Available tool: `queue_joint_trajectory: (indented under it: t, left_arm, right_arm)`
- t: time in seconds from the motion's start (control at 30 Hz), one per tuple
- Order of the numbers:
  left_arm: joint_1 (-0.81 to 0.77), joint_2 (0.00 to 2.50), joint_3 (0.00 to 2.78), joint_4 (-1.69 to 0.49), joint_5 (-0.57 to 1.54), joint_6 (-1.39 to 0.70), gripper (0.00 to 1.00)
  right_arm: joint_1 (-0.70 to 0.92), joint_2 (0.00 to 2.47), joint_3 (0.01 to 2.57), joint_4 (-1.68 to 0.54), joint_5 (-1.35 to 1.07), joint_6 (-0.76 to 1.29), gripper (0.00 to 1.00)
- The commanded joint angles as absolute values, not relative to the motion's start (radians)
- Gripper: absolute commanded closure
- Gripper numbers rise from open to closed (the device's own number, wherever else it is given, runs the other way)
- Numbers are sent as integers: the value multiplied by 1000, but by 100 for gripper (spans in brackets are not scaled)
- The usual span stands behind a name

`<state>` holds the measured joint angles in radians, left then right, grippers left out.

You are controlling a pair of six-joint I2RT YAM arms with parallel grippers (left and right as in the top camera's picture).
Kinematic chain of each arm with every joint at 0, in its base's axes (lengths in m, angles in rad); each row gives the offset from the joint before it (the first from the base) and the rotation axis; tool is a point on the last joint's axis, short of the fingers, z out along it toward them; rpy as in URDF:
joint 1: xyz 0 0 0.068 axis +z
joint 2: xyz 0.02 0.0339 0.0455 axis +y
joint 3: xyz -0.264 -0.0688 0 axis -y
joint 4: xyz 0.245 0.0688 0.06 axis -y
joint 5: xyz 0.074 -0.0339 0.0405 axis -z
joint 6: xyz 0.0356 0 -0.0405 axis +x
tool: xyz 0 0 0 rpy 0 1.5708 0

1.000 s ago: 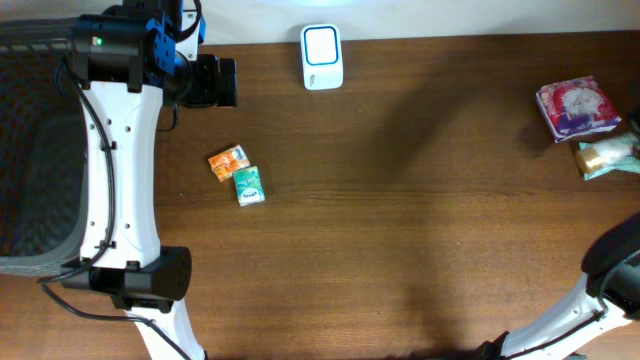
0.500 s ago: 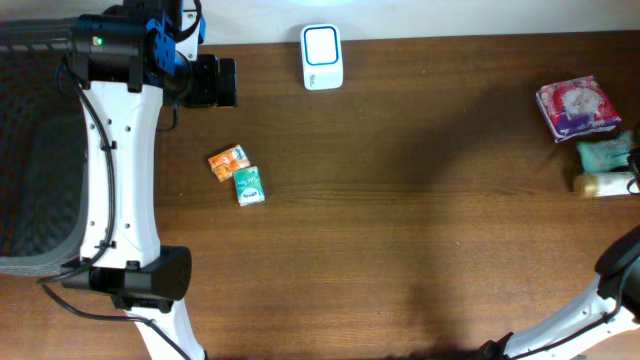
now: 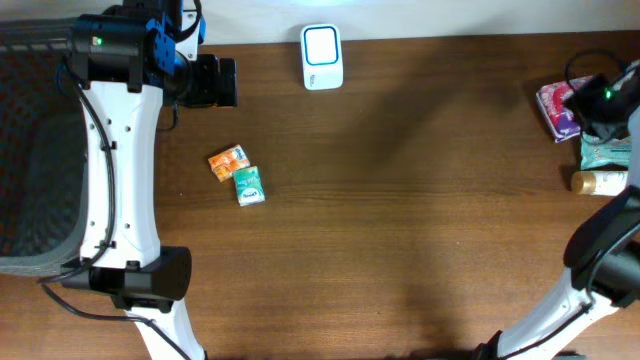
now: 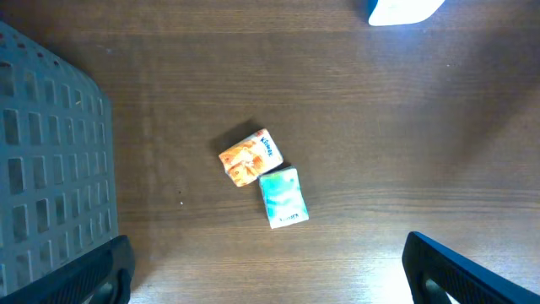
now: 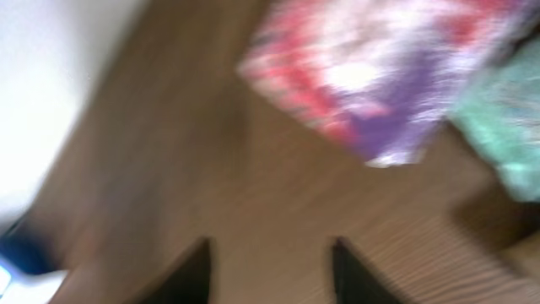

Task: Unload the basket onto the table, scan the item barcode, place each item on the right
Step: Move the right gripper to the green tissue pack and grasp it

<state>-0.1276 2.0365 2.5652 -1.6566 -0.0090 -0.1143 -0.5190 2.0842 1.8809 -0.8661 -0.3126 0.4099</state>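
The white scanner (image 3: 322, 57) is seen at the upper middle of the overhead frame, at the far edge of the brown table (image 3: 420, 230). A red and purple packet (image 3: 565, 108) is found at the upper right, with a teal packet (image 3: 605, 152) just below it and a small tan bottle (image 3: 598, 182) below that. The right arm is placed over this group at the right edge.

In the blurred right wrist view the right gripper (image 5: 270, 249) is shown with its fingers (image 5: 190, 270) apart and only bare table between them; nothing is held. The red and purple packet fills the top of that frame.

The left gripper (image 4: 266, 241) is spread wide, its fingers (image 4: 84, 274) seen only at the bottom corners of the left wrist frame. Between and above them an orange packet (image 4: 249, 158) and a green packet (image 4: 283, 198) are laid touching at one corner. A grey basket (image 4: 51, 169) is seen at the left.
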Motion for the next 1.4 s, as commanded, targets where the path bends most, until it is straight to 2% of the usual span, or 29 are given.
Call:
queue_joint_trajectory:
  t: [0.0,0.1,0.17,0.33,0.5,0.63,0.73,0.9,0.93,1.03,1.07,1.23,1.37]
  left_arm:
    - [-124,2036,2566,-1656,-15,-119,1]
    - [-124,2036,2566,-1656,-15,-119,1]
    - [-124,2036,2566,-1656,-15,-119,1]
    - [-124,2036,2566,-1656,-15,-119,1]
    - [-124,2036,2566,-1656,-15,-119,1]
    - [-124,2036,2566,-1656,-15,-119,1]
    - [-124,2036,2566,-1656,-15,-119,1]
    - [-124,2036,2566,-1656,-15,-119,1]
    - [-124,2036,2566,-1656,-15,-119,1]
    - [-124,2036,2566,-1656,-15,-119,1]
    - [-124,2036,2566,-1656,-15,-119,1]
    - [-124,2036,2566,-1656,-15,-119,1]
    - [-124,2036,2566,-1656,-15,-119,1]
  right_arm:
    - [-380,1983,1932,-923,-603,384,34]
    - [-183,1998,1909,-964,-644,192,20]
    - [-42,2021,1905,-973,-643,134,1]
    - [246,2139,1905,-923,-644,200,1]
    - [407,2286,1905,-810,-770,200,25]
    - [497,2363,1905,-699,-781,279,25]
    - [570,2415,1905,-574,-735,439,38]
    - [623,2465,1905,-556,-707,455,41]
    - [627,2469,1905,-556,-696,455,44]
    - [630,2472,1905,-561,-672,455,79]
    - [626,2472,1906,-562,-672,454,95]
    - [545,2430,1908,-662,-663,387,96]
    - [438,2342,1910,-877,-514,268,96]
